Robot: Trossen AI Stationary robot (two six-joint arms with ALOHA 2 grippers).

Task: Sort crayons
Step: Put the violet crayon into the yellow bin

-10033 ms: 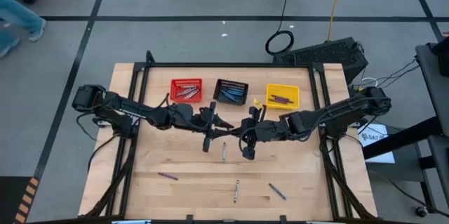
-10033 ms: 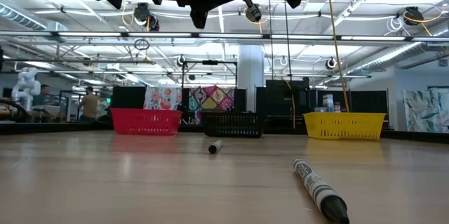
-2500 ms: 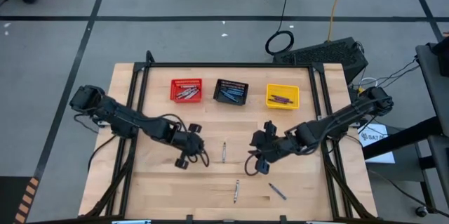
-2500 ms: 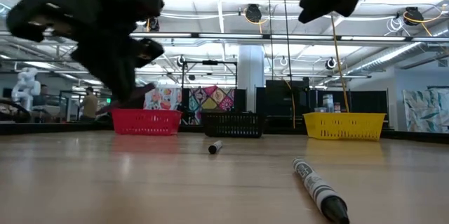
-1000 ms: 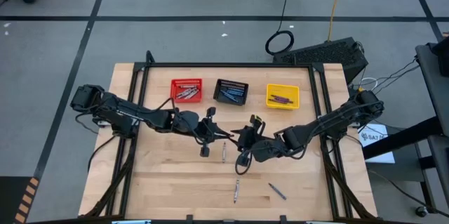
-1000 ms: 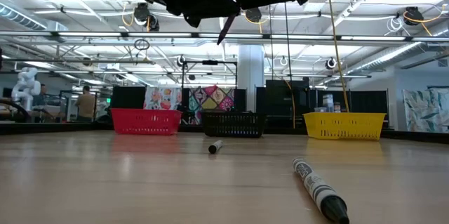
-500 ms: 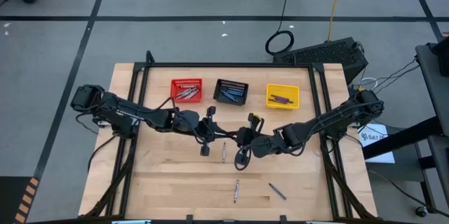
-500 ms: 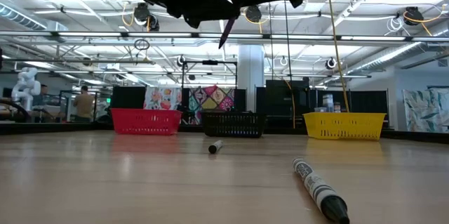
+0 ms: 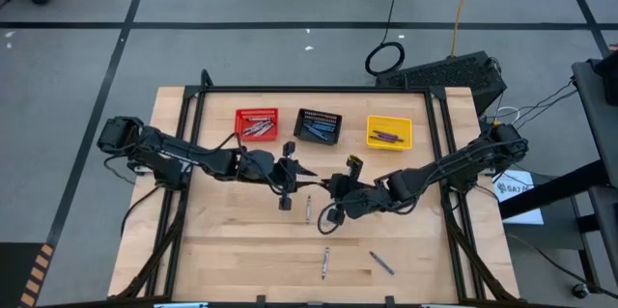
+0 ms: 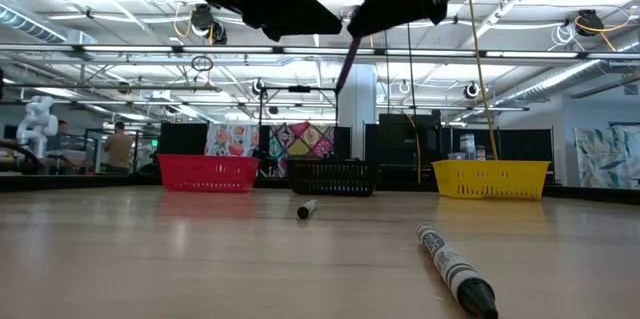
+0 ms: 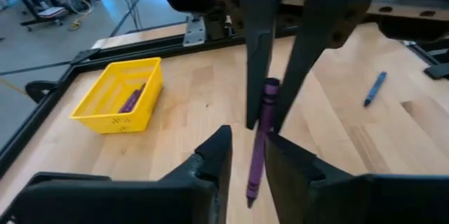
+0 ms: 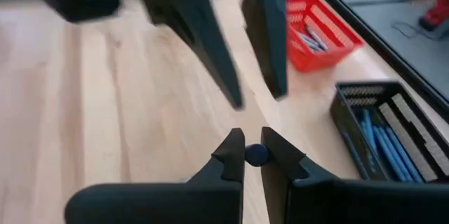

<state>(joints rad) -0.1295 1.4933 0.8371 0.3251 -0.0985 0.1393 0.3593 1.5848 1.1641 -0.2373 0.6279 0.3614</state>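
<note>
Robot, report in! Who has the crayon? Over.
Right gripper shut on purple crayon, held mid-air. Left gripper facing it, jaws open. Nothing in the way.

Both grippers, the left gripper [image 9: 295,175] and the right gripper [image 9: 328,192], crowd the table's [image 9: 222,269] middle above a grey crayon [image 9: 308,209], while the near strip lies open except for two loose crayons [image 9: 325,263].
</note>
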